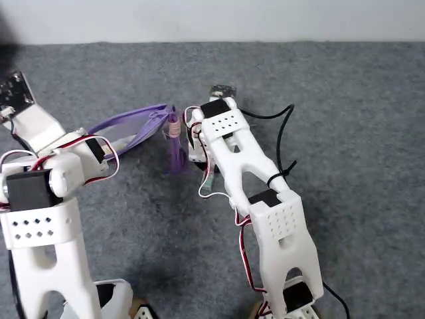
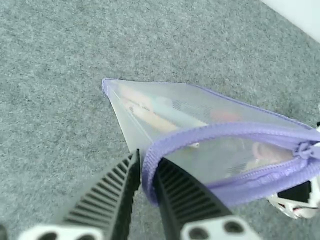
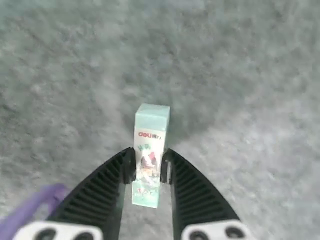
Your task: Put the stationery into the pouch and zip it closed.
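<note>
- Left wrist view: the left end effector (image 2: 145, 162) is pinched tight on the purple zip edge of the pouch (image 2: 190, 125) at its near end. From there the two zip edges part toward the slider (image 2: 305, 148).
- Stationery shows through the pouch's translucent wall, and its far corner points out over the grey table (image 2: 60, 60).
- Right wrist view: the right end effector (image 3: 147, 157) holds a small mint-green box (image 3: 152, 122) between narrowly set fingers. The box's far half sticks out past the fingertips, with grey table on every side.
- High view: the pouch stretches between the two arms, its purple tassel (image 1: 175, 149) just beside the right arm.
- Farther off, the table runs wide on the right arm's outer side, up to the white wall (image 1: 212, 23).
</note>
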